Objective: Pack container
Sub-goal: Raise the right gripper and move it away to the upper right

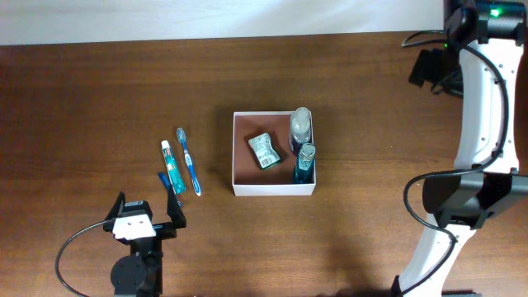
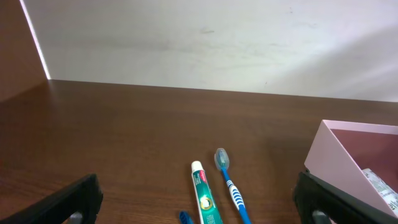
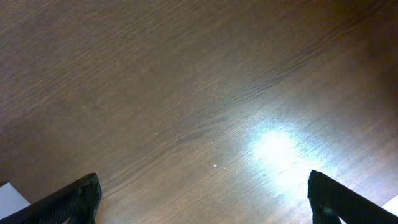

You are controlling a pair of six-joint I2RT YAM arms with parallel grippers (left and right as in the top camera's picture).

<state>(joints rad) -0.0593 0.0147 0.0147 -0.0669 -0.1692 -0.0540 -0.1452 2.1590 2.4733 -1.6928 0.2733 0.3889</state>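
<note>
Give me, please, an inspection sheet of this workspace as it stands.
Surface: brown wooden table; glare patch in the right wrist view.
Job's things: container holds a green-white packet, a larger bottle and a blue bottle; toothpaste tube, toothbrush and a small blue item lie outside, to its left.
Clutter: nothing seen.
Grippers: left gripper open, empty, near the toothpaste tube; right gripper open, empty, over bare wood.
Cables: black cable loops by the left arm; another cable by the right arm.
Surroundings: pale wall beyond the far edge.
</note>
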